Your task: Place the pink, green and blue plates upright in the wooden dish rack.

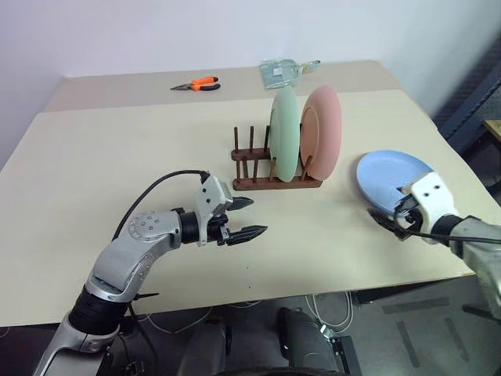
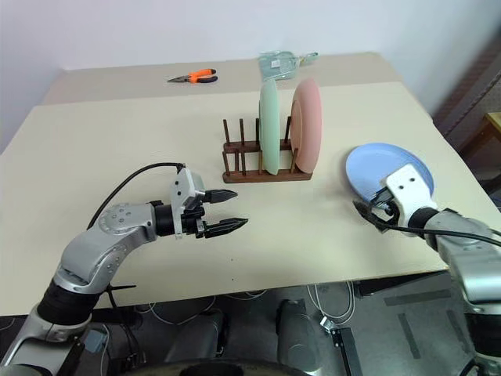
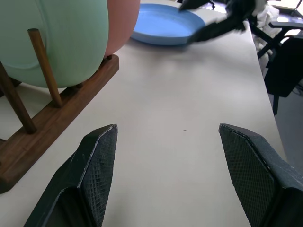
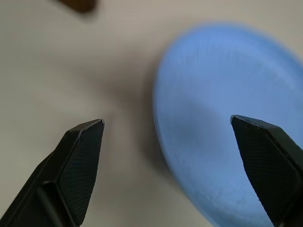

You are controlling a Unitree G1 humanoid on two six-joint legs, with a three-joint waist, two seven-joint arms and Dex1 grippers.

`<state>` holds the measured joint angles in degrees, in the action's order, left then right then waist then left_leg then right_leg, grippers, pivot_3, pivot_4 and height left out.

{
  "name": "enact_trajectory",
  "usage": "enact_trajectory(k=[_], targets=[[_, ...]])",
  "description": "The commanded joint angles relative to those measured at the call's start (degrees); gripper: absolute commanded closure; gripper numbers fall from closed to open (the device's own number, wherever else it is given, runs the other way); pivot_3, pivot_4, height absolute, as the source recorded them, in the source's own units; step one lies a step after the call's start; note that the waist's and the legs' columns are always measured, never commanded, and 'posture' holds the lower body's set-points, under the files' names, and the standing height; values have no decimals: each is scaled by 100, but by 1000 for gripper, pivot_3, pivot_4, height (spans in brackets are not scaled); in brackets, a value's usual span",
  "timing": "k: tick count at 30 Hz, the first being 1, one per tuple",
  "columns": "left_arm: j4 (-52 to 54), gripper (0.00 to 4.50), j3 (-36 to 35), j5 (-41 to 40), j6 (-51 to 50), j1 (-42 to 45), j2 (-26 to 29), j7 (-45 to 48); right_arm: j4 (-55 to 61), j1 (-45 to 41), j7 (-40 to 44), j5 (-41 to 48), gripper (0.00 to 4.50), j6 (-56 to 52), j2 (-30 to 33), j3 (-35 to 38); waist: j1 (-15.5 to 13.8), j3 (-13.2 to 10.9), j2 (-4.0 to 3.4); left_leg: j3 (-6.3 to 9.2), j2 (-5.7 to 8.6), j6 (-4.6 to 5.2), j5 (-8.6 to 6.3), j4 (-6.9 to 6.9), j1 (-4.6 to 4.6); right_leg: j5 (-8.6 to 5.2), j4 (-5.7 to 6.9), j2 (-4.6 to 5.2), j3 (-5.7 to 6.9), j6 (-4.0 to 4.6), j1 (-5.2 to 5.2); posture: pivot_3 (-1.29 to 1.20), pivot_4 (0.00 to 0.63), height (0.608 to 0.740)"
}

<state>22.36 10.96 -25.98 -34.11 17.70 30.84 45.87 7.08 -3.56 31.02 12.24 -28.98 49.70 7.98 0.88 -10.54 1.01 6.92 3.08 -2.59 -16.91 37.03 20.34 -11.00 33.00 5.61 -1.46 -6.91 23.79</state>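
Pink plate (image 1: 322, 129) and green plate (image 1: 284, 133) sat racked; right gripper (image 4: 168, 127) hung open over blue plate (image 1: 389, 178), rim pinch next, left gripper (image 1: 246, 218) open, idle.

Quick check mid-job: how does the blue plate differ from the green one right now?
The blue plate lies flat on the table; the green plate stands upright on edge. The blue plate is outside the wooden dish rack, to its right; the green plate sits between its pegs beside the pink plate. The open right end effector is at the blue plate's near rim; nothing is near the green one. Both are plain, round and similar in size.
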Motion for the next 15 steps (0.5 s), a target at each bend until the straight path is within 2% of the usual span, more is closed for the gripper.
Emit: enact_trajectory(k=[1, 7, 12, 15], targets=[[158, 965, -55, 36, 108, 8, 6, -3, -466, -352, -114, -357, 1391, 366, -137, -123, -15, 0, 0, 1, 1, 0, 1, 0, 4, 2, 1, 0, -1, 1, 10, 0, 150, 740], [318, 965, -124, 87, 80, -153, 51, -108, -1114, -882, -156, -735, 4415, 723, -295, -318, -32, 0, 2, 3, 3, 0, 1, 1, 2, 4, 5, 1, -3, 1, 9, 0, 150, 740], [362, 965, -182, 82, 50, -233, 86, -170, -709, -1307, -327, -781, 4472, 1248, -359, -23, -22, -1, 1, 7, 4, 1, 1, 3, 2, 3, 5, 0, -2, -1, 7, 0, 150, 740], [329, 965, -207, 112, 78, -272, 137, -157, -241, -2181, -591, -439, 4472, 1494, -510, 436, 28, -11, -17, 3, 4, 0, 1, 3, 2, 4, 8, 0, -5, -1, 10, 0, 150, 740]])
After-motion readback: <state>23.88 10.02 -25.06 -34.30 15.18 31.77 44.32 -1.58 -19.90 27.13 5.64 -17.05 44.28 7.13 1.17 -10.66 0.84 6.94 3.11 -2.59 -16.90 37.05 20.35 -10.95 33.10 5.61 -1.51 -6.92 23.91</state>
